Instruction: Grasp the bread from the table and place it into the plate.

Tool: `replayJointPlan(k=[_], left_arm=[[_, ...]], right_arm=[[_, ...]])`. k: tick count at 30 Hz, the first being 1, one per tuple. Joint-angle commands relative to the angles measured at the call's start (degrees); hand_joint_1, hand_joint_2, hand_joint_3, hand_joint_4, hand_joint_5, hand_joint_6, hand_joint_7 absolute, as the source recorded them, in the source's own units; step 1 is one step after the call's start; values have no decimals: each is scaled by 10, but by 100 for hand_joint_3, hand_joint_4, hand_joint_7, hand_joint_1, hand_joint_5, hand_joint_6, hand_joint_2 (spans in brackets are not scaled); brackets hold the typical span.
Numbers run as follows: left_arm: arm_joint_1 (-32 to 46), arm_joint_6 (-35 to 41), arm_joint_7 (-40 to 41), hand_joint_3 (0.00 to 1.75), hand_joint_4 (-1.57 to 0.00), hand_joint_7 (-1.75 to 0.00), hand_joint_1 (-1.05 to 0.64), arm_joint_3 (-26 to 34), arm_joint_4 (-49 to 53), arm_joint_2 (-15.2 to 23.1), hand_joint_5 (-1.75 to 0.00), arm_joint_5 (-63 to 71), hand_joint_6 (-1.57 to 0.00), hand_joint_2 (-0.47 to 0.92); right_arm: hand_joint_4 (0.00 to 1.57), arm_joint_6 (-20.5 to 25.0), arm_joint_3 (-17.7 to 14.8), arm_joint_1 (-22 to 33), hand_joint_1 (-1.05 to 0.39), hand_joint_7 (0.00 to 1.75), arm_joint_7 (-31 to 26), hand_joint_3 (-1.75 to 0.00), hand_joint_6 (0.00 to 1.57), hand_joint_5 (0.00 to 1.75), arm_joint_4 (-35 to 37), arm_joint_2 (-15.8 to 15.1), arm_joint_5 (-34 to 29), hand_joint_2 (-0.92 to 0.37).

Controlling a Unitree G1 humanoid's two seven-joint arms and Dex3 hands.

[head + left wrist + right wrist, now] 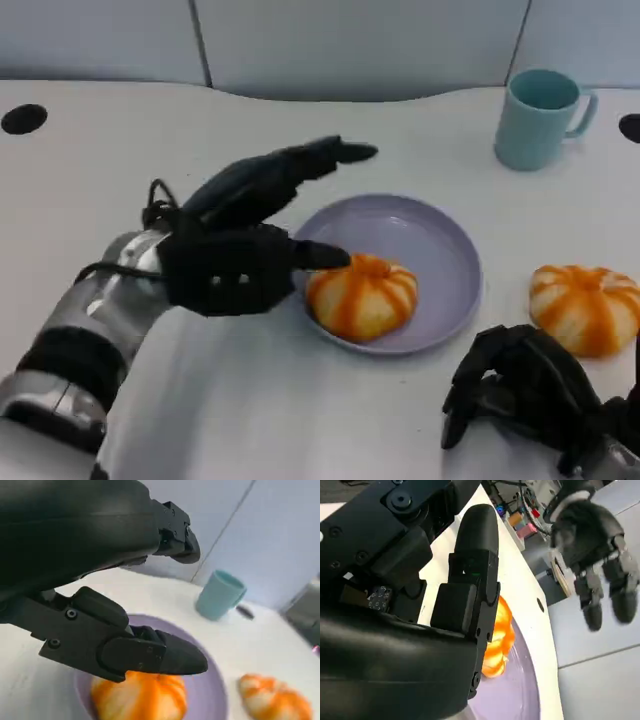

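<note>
One orange-striped round bread [362, 297] lies in the lavender plate [440, 250], on its left half. My left hand [245, 235] hovers over the plate's left rim with its fingers spread and nothing in it. The thumb tip [335, 258] is close above the bread. The left wrist view looks past the thumb [155, 655] at that bread [142, 697] on the plate [212, 695]. A second bread [585, 308] lies on the table right of the plate. My right hand [525, 390] rests near the front edge with fingers curled in, holding nothing.
A teal mug [540, 115] stands at the back right, behind the plate. The white table [300, 410] has two dark round holes, one at the far left [24, 118] and one at the far right [630, 127]. A grey wall panel runs behind.
</note>
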Motion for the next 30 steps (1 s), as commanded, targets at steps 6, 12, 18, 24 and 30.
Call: replayJointPlan(k=[6, 12, 18, 24, 30], left_arm=[[130, 6, -44, 28, -17, -42, -68, 95, -99, -39, -105, -158, -40, 92], [239, 91, -99, 24, -48, -51, -59, 142, -239, -75, -117, -296, -60, 92], [378, 245, -126, 37, -56, -128, -63, 175, -425, -95, -167, -429, -53, 92], [505, 381, -109, 44, -73, -174, -55, 193, -579, -93, -175, -501, -46, 92], [563, 392, -120, 45, -82, -175, -51, 205, -616, -103, -175, -494, -50, 92]], right_arm=[[157, -6, -7, -4, -105, 34, 3, 0, 157, 55, 19, -13, -2, -52], [157, -11, -9, -10, -105, 34, 5, -1, 157, 56, 27, -13, -2, -52], [157, -14, -7, -11, -105, 35, -1, 0, 157, 57, 27, -12, -5, -52], [157, -12, -7, -12, -105, 34, -1, 0, 157, 56, 28, -14, -5, -53], [157, -11, -5, -9, -105, 35, -10, -1, 157, 57, 20, -16, -11, -53]])
